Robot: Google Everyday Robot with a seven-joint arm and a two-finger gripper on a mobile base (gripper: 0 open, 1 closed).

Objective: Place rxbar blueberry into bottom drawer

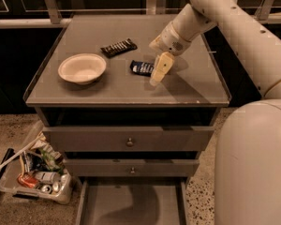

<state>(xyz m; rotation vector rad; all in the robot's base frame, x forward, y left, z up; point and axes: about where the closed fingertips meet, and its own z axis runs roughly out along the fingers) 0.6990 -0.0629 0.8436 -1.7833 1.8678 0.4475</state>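
The single camera view looks down on a grey three-drawer cabinet whose worktop carries three things. A shallow cream bowl stands on its left half. Behind and to the right of the bowl lies a long dark snack bar with white lettering, set at a slant. The rxbar blueberry, a small flat navy-wrapped bar, lies flat near the middle of the worktop, in front of the dark bar and well apart from the bowl. The white arm reaches in from the upper right and bends down over the worktop. Its cream gripper points downward with its tip close to the surface, just at the right end of the rxbar blueberry. Whether it touches the wrapper is not clear, and how far it is spread is not to be made out from this angle. Below the worktop, the top drawer and the middle drawer each show a small round knob. The bottom drawer is pulled out toward the camera, a wide shallow grey tray with low side walls. On the speckled floor to the left stands a clear plastic bin holding cans and other rubbish. The robot's pale body fills the lower right.
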